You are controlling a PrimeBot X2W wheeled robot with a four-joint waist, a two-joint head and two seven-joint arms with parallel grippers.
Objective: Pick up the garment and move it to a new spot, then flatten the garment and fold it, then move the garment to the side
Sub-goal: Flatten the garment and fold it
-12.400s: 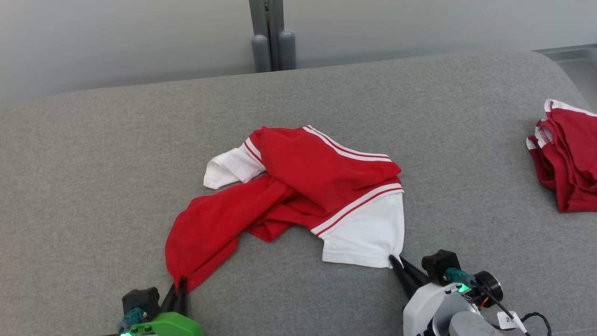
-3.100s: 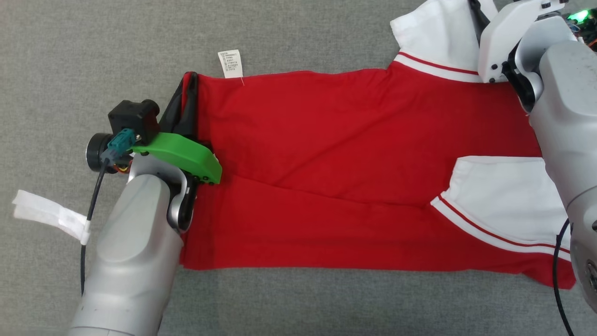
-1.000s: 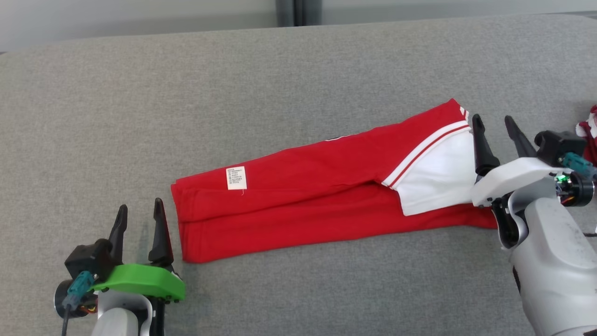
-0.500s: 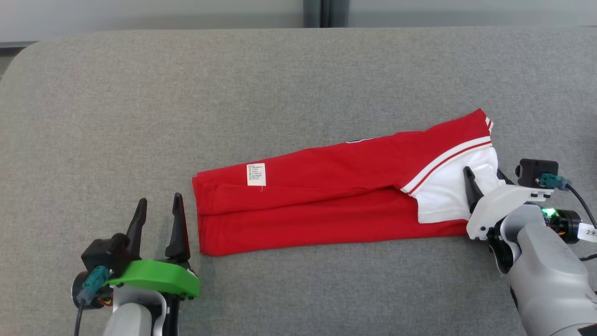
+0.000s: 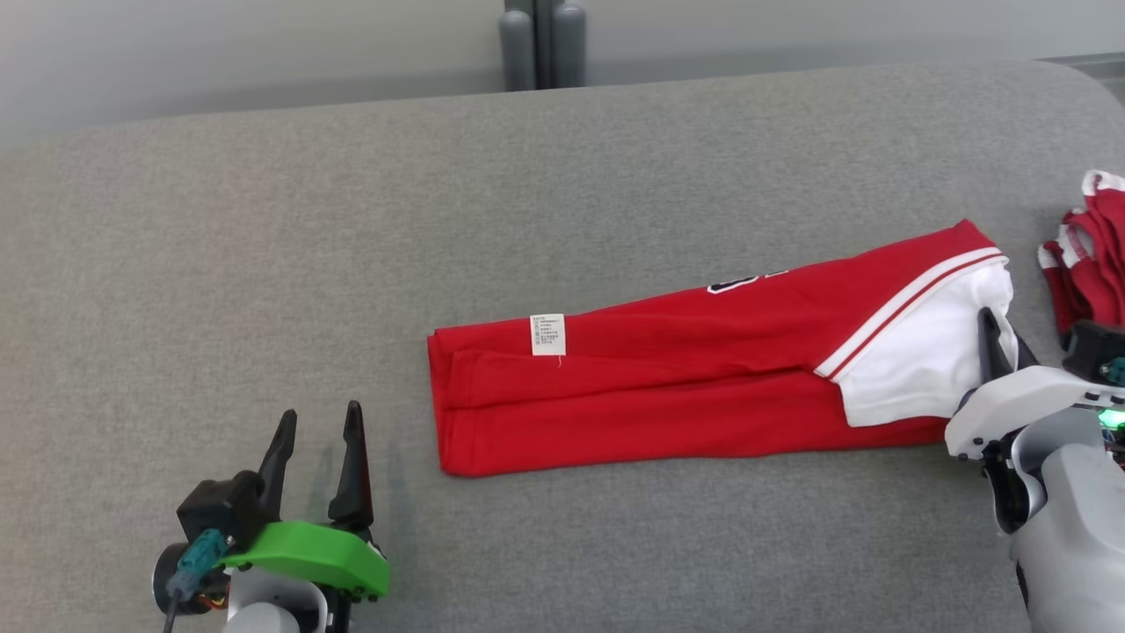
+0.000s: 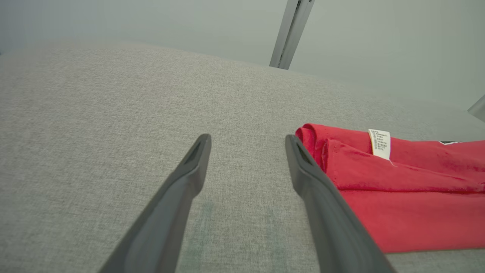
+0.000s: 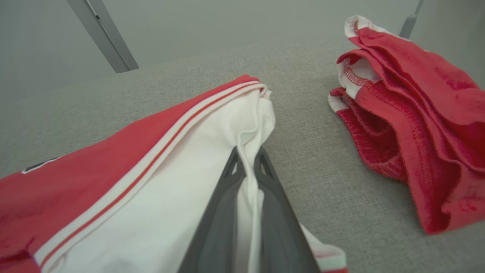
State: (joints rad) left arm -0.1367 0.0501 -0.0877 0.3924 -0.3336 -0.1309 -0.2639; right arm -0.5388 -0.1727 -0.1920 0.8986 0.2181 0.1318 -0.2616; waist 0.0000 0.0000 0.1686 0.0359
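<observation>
The red garment point(image 5: 685, 396) with white sleeves lies folded into a long strip across the grey surface, a white care label point(image 5: 547, 334) near its left end. My right gripper point(image 5: 1002, 330) is shut on the white sleeve edge point(image 7: 248, 151) at the strip's right end, with cloth pinched between the fingers. My left gripper point(image 5: 316, 435) stands open on the bare surface to the lower left of the strip's left end point(image 6: 322, 151), touching nothing.
A second red and white garment point(image 5: 1094, 255) lies bunched at the right edge of the grey surface point(image 5: 264, 264), close to my right gripper point(image 7: 246, 155). Grey posts point(image 5: 540, 44) stand behind the far edge.
The head camera has shifted, so the whole scene sits differently. My right gripper has shut on the white sleeve edge. The left gripper stays open beside the strip's left end.
</observation>
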